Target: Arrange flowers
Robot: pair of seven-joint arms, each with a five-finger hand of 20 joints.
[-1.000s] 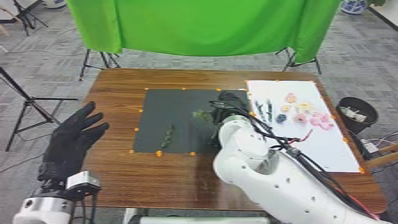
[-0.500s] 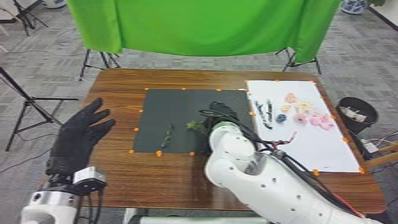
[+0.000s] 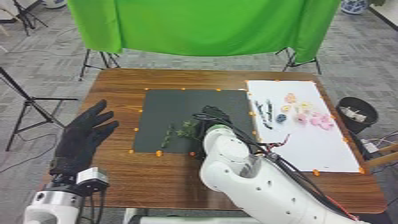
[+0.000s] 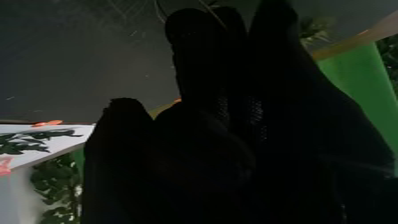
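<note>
Green leaves (image 3: pixel 185 130) showed over the black mat (image 3: pixel 169 105), just right of a darker sprig (image 3: pixel 167 136), further left and nearer than a second before. The right hand (image 3: pixel 211 116), just right of them, had moved nearer and left too; its grip I could not tell. The left hand (image 3: pixel 82 134) was partly open, at left. Flowers (image 3: pixel 322 121) stayed on the white sheet (image 3: pixel 324 152), right.

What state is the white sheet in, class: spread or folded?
Spread: the white sheet lies flat on the table, with no fold showing and orange marks along its edges.
</note>
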